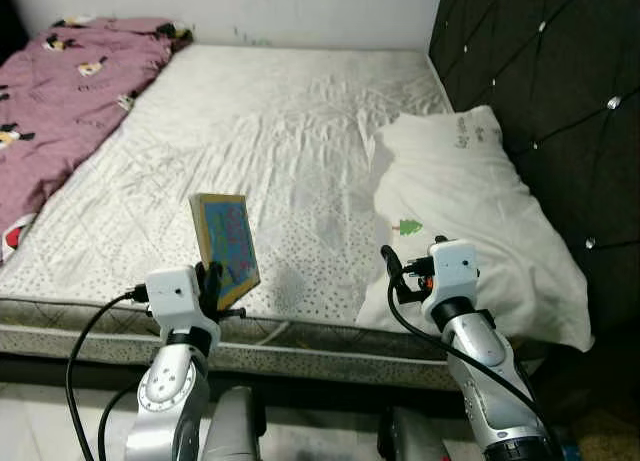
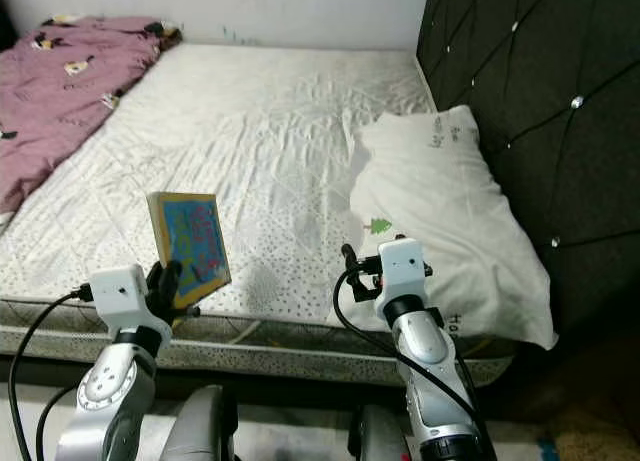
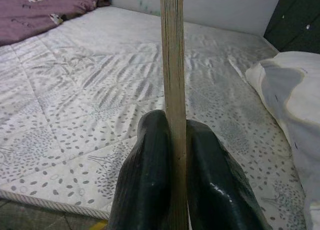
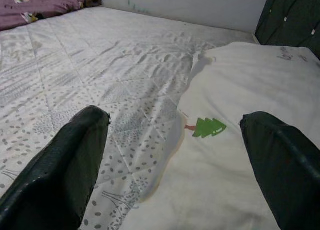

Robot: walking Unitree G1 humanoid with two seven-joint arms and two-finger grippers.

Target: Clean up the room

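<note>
While left gripper jaws clamp an upright book, right gripper gapes.

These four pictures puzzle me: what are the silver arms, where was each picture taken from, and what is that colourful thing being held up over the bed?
The arms belong to a walking household robot. Two pictures come from cameras in its head, looking down at a bed. The other two come from cameras on each wrist, looking along the black fingers. The left claw is shut on a thin picture book, held upright on its edge. The right claw is open, above a white pillow. A purple blanket lies bunched at the far left side.
</note>
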